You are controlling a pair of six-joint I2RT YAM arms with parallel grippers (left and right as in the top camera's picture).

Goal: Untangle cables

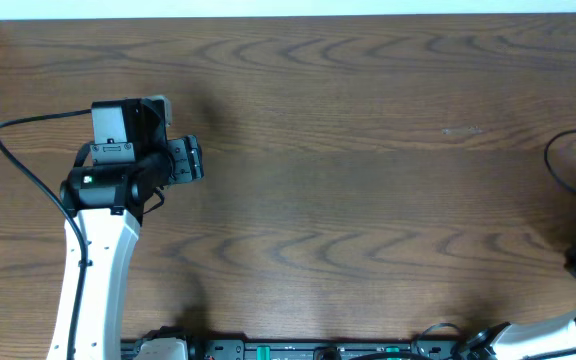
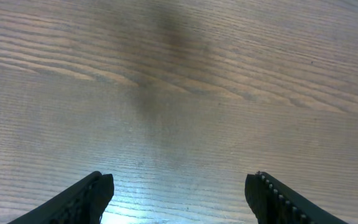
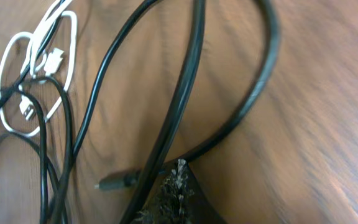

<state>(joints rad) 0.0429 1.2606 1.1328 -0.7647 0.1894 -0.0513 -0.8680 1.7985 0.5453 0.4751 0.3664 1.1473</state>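
Cables: 3 o'clock edge of table. Likely light, limp, snag-prone. Grasp near plug. Left gripper: spread wide, empty. Right gripper: closed; hold on strand unclear.

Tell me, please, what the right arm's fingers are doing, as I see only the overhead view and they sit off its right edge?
Observer: In the right wrist view the right fingers are shut, and a loop of black cord runs to their tip; whether it is pinched I cannot tell.
Operator: Is any other cord near them?
Observer: Yes, a thin white cord with white plugs lies looped to one side, crossed by thin black cords.
Operator: And the left fingers?
Observer: The left fingers stand open over the bare wooden table, holding nothing.
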